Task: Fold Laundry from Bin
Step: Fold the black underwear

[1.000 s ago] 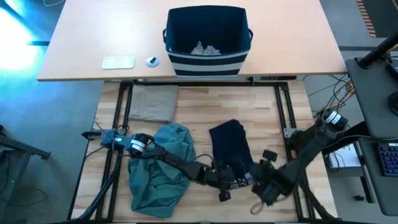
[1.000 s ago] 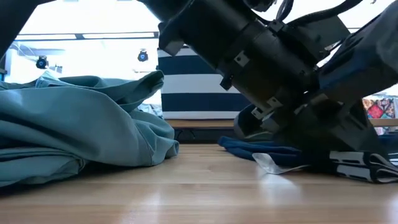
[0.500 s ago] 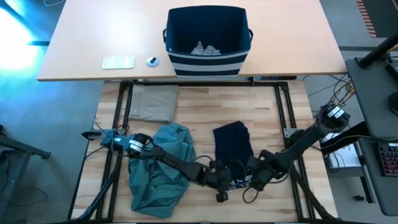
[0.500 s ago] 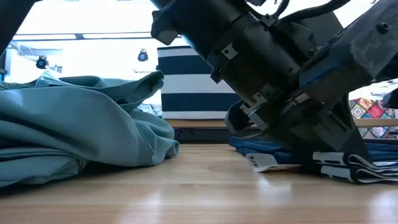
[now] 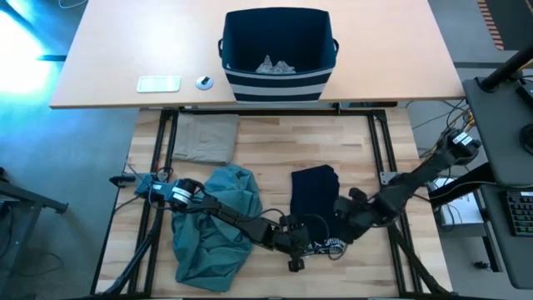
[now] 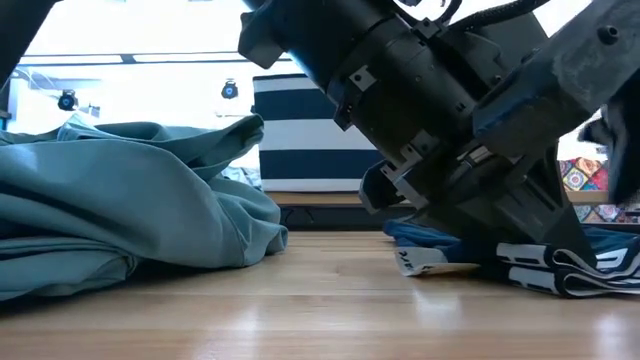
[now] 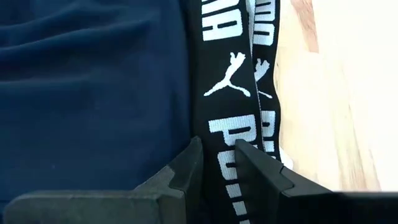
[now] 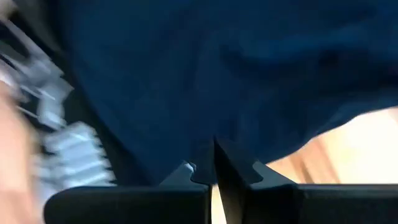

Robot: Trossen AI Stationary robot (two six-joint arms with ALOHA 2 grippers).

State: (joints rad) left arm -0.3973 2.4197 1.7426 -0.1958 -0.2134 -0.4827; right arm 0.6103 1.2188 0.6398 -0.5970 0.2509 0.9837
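Both at the navy garment [image 5: 313, 193] flat on the wooden surface [image 5: 266, 142]: left claw [image 7: 214, 163] part open on its lettered waistband, right claw [image 8: 214, 165] just beside it nipped tight on plain cloth, seemingly to drag a fold; bin [image 5: 277, 52] well beyond.

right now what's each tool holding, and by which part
Left tool: nothing, part open on the navy garment's lettered waistband. Right tool: shut on the same garment's edge.

Soft navy cloth garment [image 5: 314, 188] w/ black band, white lettering; crumpled teal-green garment [image 5: 211, 227]; boxy navy fabric bin [image 5: 277, 52] w/ white stripes.
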